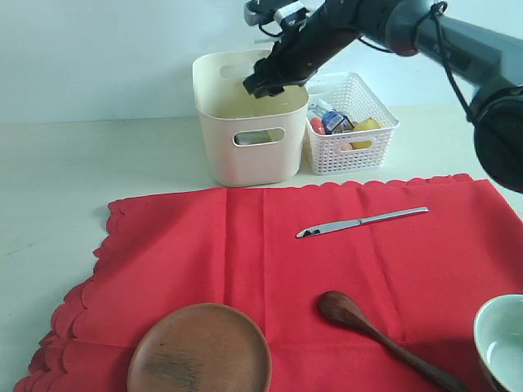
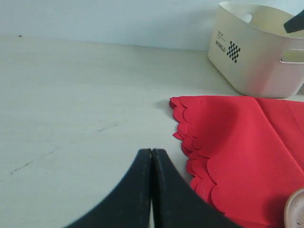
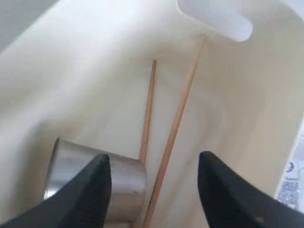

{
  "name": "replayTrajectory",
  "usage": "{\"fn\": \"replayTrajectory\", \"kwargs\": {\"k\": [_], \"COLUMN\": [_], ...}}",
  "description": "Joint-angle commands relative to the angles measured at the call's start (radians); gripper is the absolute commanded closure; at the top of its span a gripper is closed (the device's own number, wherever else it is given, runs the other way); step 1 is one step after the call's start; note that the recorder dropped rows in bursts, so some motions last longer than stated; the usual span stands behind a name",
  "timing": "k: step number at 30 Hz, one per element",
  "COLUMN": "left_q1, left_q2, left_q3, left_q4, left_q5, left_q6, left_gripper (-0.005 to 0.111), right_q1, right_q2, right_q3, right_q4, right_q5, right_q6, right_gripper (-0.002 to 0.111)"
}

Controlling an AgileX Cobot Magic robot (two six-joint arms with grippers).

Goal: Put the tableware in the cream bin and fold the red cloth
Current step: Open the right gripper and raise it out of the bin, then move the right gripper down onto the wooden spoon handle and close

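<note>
Tableware sits in two lots, as we see it. Inside the cream bin (image 1: pixel 245 159) the steel cup (image 3: pixel 126 183) lies on its side on the floor. The two chopsticks (image 3: pixel 148 104) lie loose beside it, one reaching toward the handle cut-out.

Our right gripper (image 3: pixel 154 159) hangs at the bin's mouth with its jaws spread and nothing between them. We judge that the tall walls leave no way in but from above.

On the red cloth (image 1: pixel 245 237) rest the knife (image 1: pixel 364 221), the wooden spoon (image 1: pixel 384 339), the wooden plate (image 1: pixel 200 353) and the bowl (image 1: pixel 500 343). They lie well apart from each other, and the bowl is partly cut off by the view's edge. These four stand in the way of folding: we reckon the cloth cannot be doubled over until they are lifted off.

Our left gripper (image 2: pixel 151 154) has its jaws pressed together, empty, over the bare surface (image 2: pixel 71 104) near the cloth's scalloped corner, out of the right arm's path.

A white lattice basket (image 1: pixel 353 135) holding toy foods and a small carton stands just beside the bin. Anything lowered must therefore go into the cream one, not its neighbour.
</note>
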Motion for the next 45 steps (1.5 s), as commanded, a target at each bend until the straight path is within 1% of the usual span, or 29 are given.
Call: {"fn": "replayTrajectory", "kwargs": {"k": [1, 4, 7, 9, 12, 14, 15, 17, 18, 23, 27, 28, 29, 31, 33, 35, 40, 42, 45], "left_q1": [0.003, 0.003, 0.003, 0.003, 0.003, 0.003, 0.003, 0.003, 0.003, 0.003, 0.003, 0.003, 0.003, 0.003, 0.003, 0.003, 0.003, 0.003, 0.003], "left_q2": [-0.006, -0.006, -0.006, -0.006, -0.006, -0.006, -0.006, -0.006, -0.006, -0.006, -0.006, -0.006, -0.006, -0.006, -0.006, -0.006, -0.006, -0.006, -0.006], "left_q3": [0.004, 0.004, 0.004, 0.004, 0.004, 0.004, 0.004, 0.004, 0.004, 0.004, 0.004, 0.004, 0.004, 0.004, 0.004, 0.004, 0.004, 0.004, 0.004], "left_q4": [0.002, 0.002, 0.002, 0.002, 0.002, 0.002, 0.002, 0.002, 0.002, 0.002, 0.002, 0.002, 0.002, 0.002, 0.002, 0.002, 0.002, 0.002, 0.002], "left_q5": [-0.008, -0.008, -0.008, -0.008, -0.008, -0.008, -0.008, -0.008, -0.008, -0.008, -0.008, -0.008, -0.008, -0.008, -0.008, -0.008, -0.008, -0.008, -0.008], "left_q6": [-0.002, -0.002, -0.002, -0.002, -0.002, -0.002, -0.002, -0.002, -0.002, -0.002, -0.002, -0.002, -0.002, -0.002, -0.002, -0.002, -0.002, -0.002, -0.002], "left_gripper": [0.107, 0.107, 0.107, 0.107, 0.107, 0.107, 0.107, 0.107, 0.107, 0.107, 0.107, 0.107, 0.107, 0.107, 0.107, 0.107, 0.107, 0.107, 0.107], "right_q1": [-0.003, -0.003, -0.004, -0.012, -0.037, -0.051, -0.06, -0.074, -0.079, -0.081, -0.081, -0.081, -0.081, -0.081, -0.081, -0.081, -0.081, -0.081, -0.081], "right_q2": [-0.118, -0.173, -0.218, -0.242, -0.267, -0.282, -0.293, -0.329, -0.345, -0.46, -0.631, -0.682, -0.709, -0.809, -0.878, -0.93, -0.973, -0.973, -0.969], "right_q3": [-0.007, -0.007, -0.007, -0.007, -0.007, -0.007, -0.002, 0.041, 0.064, 0.249, 0.54, 0.632, 0.683, 0.874, 0.999, 1.104, 1.236, 1.264, 1.305], "right_q4": [-0.005, -0.029, -0.108, -0.146, -0.14, -0.136, -0.132, -0.107, -0.093, -0.109, -0.14, -0.164, -0.181, -0.256, -0.285, -0.283, -0.26, -0.251, -0.181], "right_q5": [0.119, 0.195, 0.276, 0.335, 0.411, 0.411, 0.411, 0.411, 0.411, 0.411, 0.253, 0.202, 0.181, 0.101, 0.016, -0.013, -0.019, -0.026, -0.058], "right_q6": [0.053, 0.053, 0.119, 0.152, 0.168, 0.168, 0.168, 0.177, 0.177, 0.158, 0.159, 0.159, 0.159, 0.186, 0.236, 0.238, 0.238, 0.238, 0.232], "right_gripper": [0.054, 0.055, 0.062, 0.071, 0.082, 0.09, 0.095, 0.106, 0.108, 0.108, 0.108, 0.108, 0.108, 0.108, 0.108, 0.108, 0.108, 0.108, 0.108]}}
